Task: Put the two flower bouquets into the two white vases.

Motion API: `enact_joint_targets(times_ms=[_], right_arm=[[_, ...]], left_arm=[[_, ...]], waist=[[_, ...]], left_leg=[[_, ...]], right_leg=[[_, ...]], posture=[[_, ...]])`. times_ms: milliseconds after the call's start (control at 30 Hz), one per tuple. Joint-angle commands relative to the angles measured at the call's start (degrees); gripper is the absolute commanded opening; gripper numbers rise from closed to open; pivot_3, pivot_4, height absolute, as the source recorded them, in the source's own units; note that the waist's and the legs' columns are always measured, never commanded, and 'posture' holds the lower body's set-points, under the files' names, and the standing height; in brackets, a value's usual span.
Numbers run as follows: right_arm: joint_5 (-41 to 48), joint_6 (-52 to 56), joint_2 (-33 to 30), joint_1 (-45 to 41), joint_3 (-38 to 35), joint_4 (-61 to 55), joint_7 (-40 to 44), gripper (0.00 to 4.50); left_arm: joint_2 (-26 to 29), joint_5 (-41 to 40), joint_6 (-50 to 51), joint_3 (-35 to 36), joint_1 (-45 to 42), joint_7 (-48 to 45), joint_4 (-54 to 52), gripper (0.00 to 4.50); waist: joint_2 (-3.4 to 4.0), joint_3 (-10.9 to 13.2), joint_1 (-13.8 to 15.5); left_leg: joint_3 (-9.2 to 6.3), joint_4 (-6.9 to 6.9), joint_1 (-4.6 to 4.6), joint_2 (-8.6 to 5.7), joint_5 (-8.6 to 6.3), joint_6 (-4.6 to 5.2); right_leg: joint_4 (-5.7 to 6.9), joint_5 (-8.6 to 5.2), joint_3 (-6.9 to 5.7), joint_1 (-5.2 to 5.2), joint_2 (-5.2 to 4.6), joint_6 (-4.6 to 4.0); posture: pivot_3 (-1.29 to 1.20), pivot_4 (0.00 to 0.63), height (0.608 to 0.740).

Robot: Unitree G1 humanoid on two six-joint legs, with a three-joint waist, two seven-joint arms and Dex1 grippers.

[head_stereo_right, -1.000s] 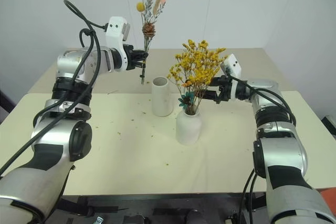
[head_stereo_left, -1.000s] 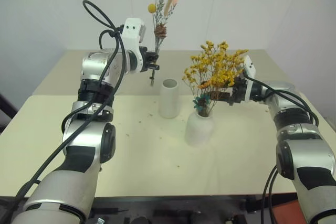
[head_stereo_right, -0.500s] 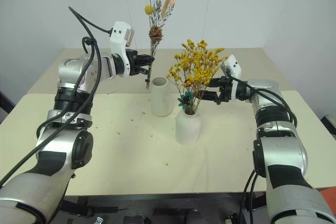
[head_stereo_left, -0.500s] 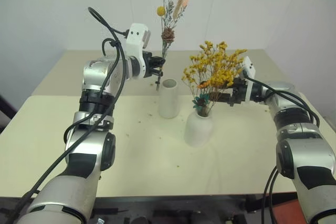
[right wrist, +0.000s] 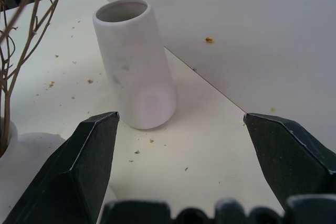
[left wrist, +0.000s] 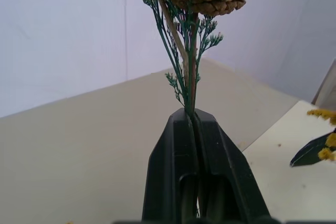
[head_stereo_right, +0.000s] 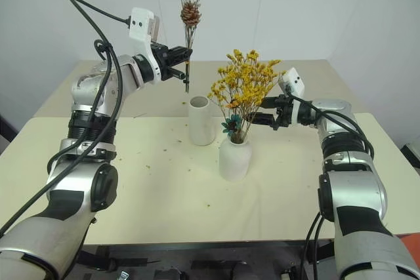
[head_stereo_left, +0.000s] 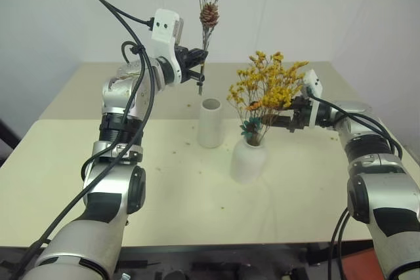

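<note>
A plain white wall stands behind a pale beige table (head_stereo_left: 164,195) scattered with tiny flower crumbs. In the upper centre of the frame, the left gripper (head_stereo_left: 199,70) has its two black fingers pressed together on the thin stems of the small sprig bundle (head_stereo_left: 208,4), holding it upright in the air. The bundle carries a brown scaly pinecone, a yellow ball and wispy grey-green plumes that reach the top edge of the frame. Its stem ends hang just above the open mouth of the taller white vase (head_stereo_left: 210,123), a smooth matte cylinder standing at the centre of the table. Just to the right and nearer the camera sits the shorter white vase (head_stereo_left: 249,160), dome-shaped with a narrow mouth, holding the bushy yellow-orange bouquet (head_stereo_left: 268,90) with a few dark green leaves at its neck. At the right of the frame, the right gripper (head_stereo_left: 279,121) has its fingers spread wide apart, empty, just beside the bouquet's stems.
</note>
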Motion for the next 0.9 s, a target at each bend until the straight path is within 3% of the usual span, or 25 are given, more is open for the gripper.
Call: enact_joint_targets(times_ms=[33,300,900], right_arm=[[0.2,-1.1,-1.1,-1.2,-1.5,-1.3,0.2,4.5],[0.3,-1.1,-1.2,-0.9,-1.6,-1.5,0.3,4.5],[0.5,-1.5,-1.2,-0.5,-1.9,-1.6,0.3,4.5]], left_arm=[[-2.4,-2.7,-4.2,2.4,1.5,1.5,-3.9,0.02],[-2.8,-3.1,-13.5,1.9,8.3,-2.3,-8.2,0.02],[-4.1,-2.6,-18.4,-2.3,16.4,-3.5,-12.3,0.02]], waist=[[0.0,0.0,0.1],[0.0,0.0,-0.3],[0.0,0.0,-0.4]], left_leg=[[0.0,0.0,0.0,0.0,0.0,0.0],[0.02,0.0,0.01,0.01,0.0,0.0],[0.03,0.0,0.05,0.0,0.0,0.0]], right_leg=[[-0.01,0.0,0.0,0.0,0.0,0.01],[-0.03,0.02,0.03,-0.01,0.0,0.0],[-0.07,0.04,0.05,0.02,-0.01,0.02]], posture=[[0.0,0.15,0.74],[0.0,0.15,0.74],[0.0,0.15,0.74]])
